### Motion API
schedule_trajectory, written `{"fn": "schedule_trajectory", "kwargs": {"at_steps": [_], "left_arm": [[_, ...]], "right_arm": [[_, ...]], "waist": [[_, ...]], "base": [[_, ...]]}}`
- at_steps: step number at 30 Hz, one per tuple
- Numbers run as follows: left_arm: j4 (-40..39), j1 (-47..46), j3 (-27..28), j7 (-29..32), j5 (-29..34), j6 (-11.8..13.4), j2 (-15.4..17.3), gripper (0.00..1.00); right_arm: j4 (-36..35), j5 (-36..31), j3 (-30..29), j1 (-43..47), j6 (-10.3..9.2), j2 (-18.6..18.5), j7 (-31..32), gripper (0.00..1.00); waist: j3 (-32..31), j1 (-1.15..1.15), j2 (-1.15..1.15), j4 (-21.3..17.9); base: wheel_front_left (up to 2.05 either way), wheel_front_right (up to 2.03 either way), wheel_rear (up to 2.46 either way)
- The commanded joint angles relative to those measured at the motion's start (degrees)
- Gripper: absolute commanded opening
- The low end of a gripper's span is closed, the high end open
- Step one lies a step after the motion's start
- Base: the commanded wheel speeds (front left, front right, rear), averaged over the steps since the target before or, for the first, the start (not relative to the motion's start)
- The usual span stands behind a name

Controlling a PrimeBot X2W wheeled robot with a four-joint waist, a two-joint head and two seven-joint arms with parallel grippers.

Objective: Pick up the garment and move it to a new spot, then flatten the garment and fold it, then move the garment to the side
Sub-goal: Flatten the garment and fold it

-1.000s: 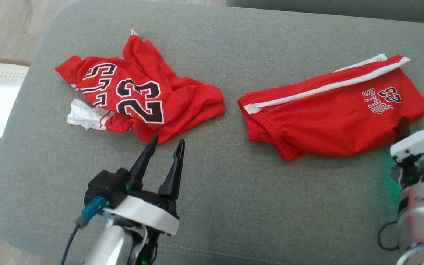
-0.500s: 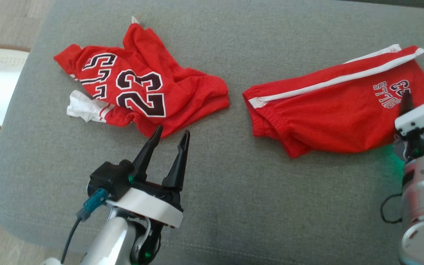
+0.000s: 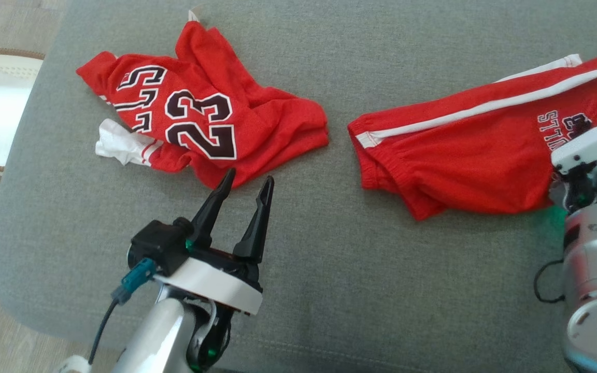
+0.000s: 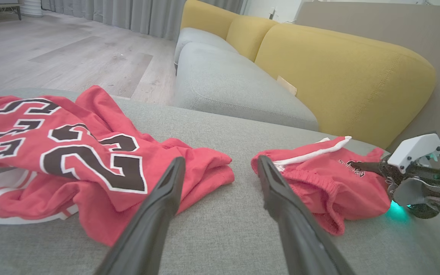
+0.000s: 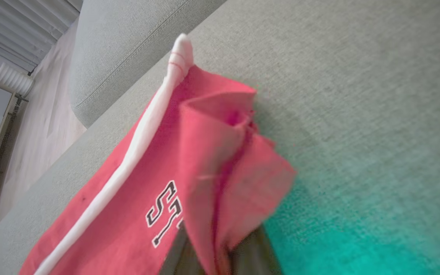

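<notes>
Head view: left gripper (image 3: 250,177) is hovering, jaws spread, just beside the red jersey (image 3: 200,119); the red shorts (image 3: 454,166) are lying on the right of the grey cushion (image 3: 329,269). Left wrist view: right gripper (image 4: 359,166) is reaching onto the shorts' printed end. Right wrist view: its fingers (image 5: 178,256) are pinching a raised fold of the shorts.

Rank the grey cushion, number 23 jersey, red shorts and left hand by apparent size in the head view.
1. grey cushion, by far.
2-3. number 23 jersey and red shorts: about alike, left unranked.
4. left hand, though nearest the camera.
</notes>
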Motion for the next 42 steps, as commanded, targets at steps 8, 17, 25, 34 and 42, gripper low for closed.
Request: {"fn": "schedule_trajectory", "kwargs": {"at_steps": [8, 17, 25, 34, 42], "left_arm": [[-1.2, -1.29, 1.59, -0.44, -0.19, 0.48, 0.07, 1.0], [-0.89, 0.86, 2.87, -0.44, 0.34, 0.44, 0.07, 1.0], [-0.73, 2.95, 3.21, -0.44, 0.57, 0.26, 0.07, 1.0], [0.22, 4.72, 3.46, -0.44, 1.67, -0.13, 0.07, 1.0], [0.58, 6.54, 4.15, -0.44, 2.23, -0.47, 0.07, 1.0]], "right_arm": [[0.4, 0.91, 2.1, 0.08, -0.05, -0.33, -5.61, 0.0], [-4.27, -1.52, -5.39, 8.31, -0.05, -2.02, -9.94, 0.0], [-8.28, -4.3, -11.31, 12.13, -0.05, 0.87, -10.72, 0.0], [-0.18, 3.3, 2.17, 9.14, -0.05, 1.43, -18.44, 0.0], [7.45, 18.16, 25.28, 6.55, -0.05, 1.45, -21.2, 0.0]], "waist": [[-2.43, 0.0, 0.0, -1.92], [-6.78, 0.0, 0.0, -5.83], [-9.37, 0.0, 0.0, -7.28], [-13.17, 0.0, 0.0, -6.89], [-16.01, 0.0, 0.0, -5.87]], "base": [[0.0, 0.0, 0.0], [0.0, 0.0, 0.0], [0.0, 0.0, 0.0], [0.0, 0.0, 0.0], [0.0, 0.0, 0.0]]}}
